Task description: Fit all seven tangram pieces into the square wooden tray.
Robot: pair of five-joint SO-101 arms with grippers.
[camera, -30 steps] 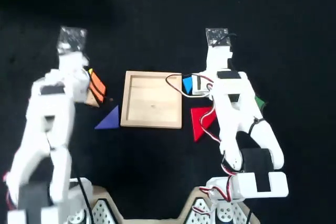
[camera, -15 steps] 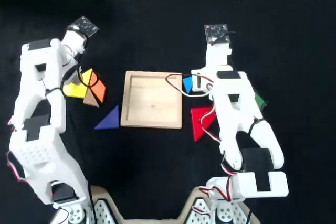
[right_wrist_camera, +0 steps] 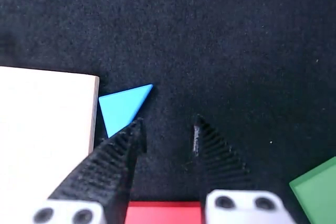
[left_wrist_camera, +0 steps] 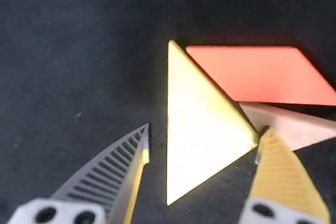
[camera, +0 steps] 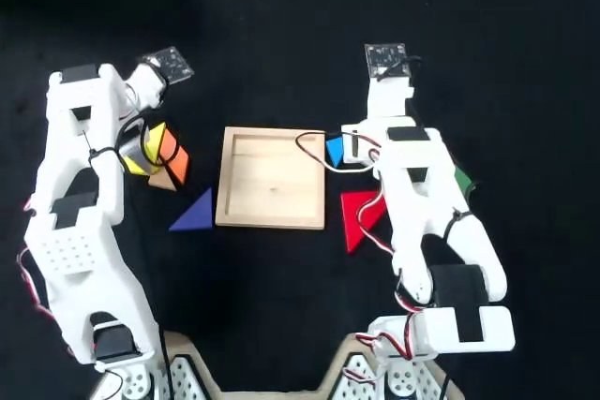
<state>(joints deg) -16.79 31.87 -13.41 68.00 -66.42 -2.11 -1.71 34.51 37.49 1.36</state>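
A: Flat yellow wooden triangle (left_wrist_camera: pixel 199 129)?
B: Between the left gripper's (left_wrist_camera: pixel 203 131) spread, empty fingers, its long edge facing one finger. Square wooden tray (camera: pixel 272 224) is nearby.
A: Right gripper (right_wrist_camera: pixel 169 124)?
B: Parted, holding nothing, beside the small blue triangle (right_wrist_camera: pixel 123 106).

From overhead I see just a sliver of the green flat wooden piece (camera: pixel 463 181) past the right arm (camera: pixel 412 185). The left arm (camera: pixel 75 156) covers part of the yellow wooden triangle (camera: pixel 155 134).
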